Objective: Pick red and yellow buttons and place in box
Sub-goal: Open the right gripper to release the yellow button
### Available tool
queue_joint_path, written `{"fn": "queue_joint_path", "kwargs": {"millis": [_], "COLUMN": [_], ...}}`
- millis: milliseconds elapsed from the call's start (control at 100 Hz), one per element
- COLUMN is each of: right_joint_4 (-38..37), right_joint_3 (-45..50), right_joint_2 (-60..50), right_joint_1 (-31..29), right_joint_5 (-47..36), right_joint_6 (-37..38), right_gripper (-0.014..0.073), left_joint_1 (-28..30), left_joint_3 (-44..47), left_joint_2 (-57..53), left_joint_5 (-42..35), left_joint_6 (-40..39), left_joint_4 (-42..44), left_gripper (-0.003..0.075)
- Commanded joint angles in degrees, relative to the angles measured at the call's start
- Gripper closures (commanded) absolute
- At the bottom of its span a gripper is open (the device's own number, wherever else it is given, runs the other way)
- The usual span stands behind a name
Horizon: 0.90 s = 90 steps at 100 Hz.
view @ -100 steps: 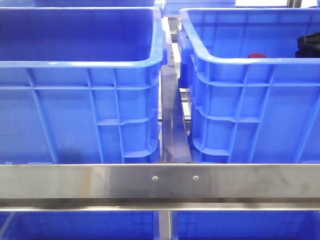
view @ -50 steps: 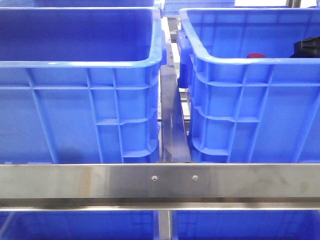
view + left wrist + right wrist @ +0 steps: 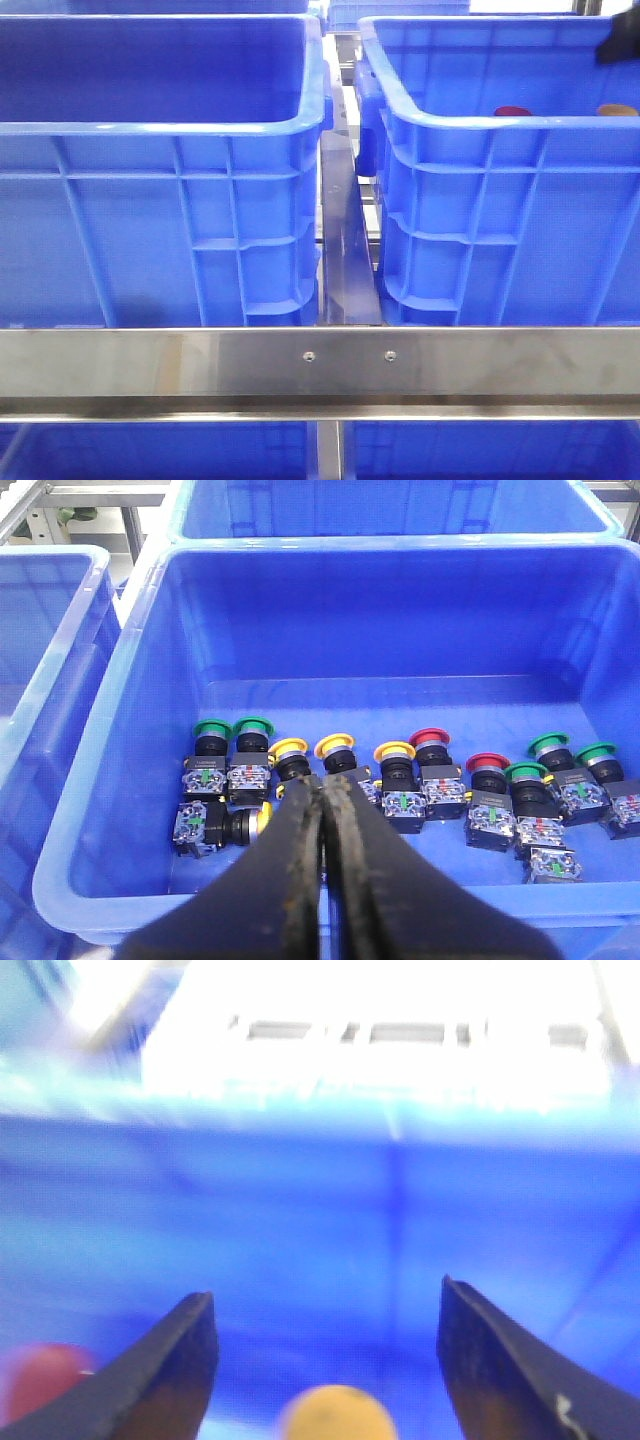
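In the front view a dark red button and a yellow-orange button lie inside the right-hand blue box, their tops just showing over its rim. My right gripper hangs open above them. In its blurred wrist view the yellow button sits below the gap between the fingers and the red button is off to one side. Only a black corner of that gripper shows in the front view. My left gripper is shut on nothing, over a crate of push buttons.
A second blue crate stands left of the box, with a steel divider between them and a steel rail across the front. The left wrist view's crate holds several green, yellow and red push buttons. More crates stand beyond.
The right gripper has risen toward the upper right. Where it was, the yellow button now shows beside the red one.
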Motion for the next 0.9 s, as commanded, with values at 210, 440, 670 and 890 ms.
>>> {"fn": "queue_joint_path", "kwargs": {"millis": [210,440,670,890], "right_joint_4": [6.04,6.04,6.04,6.04], "right_joint_3": [8.45,13.59,22.12,33.06], "right_joint_2": [-22.86,-36.29,-50.97,-65.32], "right_joint_1": [2.89,7.58,9.21,9.21], "right_joint_5": [-11.64,-20.04,-19.75,-18.5], "right_joint_6": [-0.38,-0.43,-0.38,-0.38], "right_gripper": [0.0095,0.0095,0.0095,0.0095], "left_joint_1": [0.12,0.12,0.12,0.12], "left_joint_3": [-1.62,-1.62,-1.62,-1.62], "left_joint_2": [0.08,0.08,0.08,0.08], "left_joint_5": [-4.35,-4.35,-4.35,-4.35], "left_joint_6": [-0.54,-0.54,-0.54,-0.54], "left_joint_4": [0.02,0.02,0.02,0.02], "left_gripper": [0.0739,0.0739,0.0739,0.0739]}}
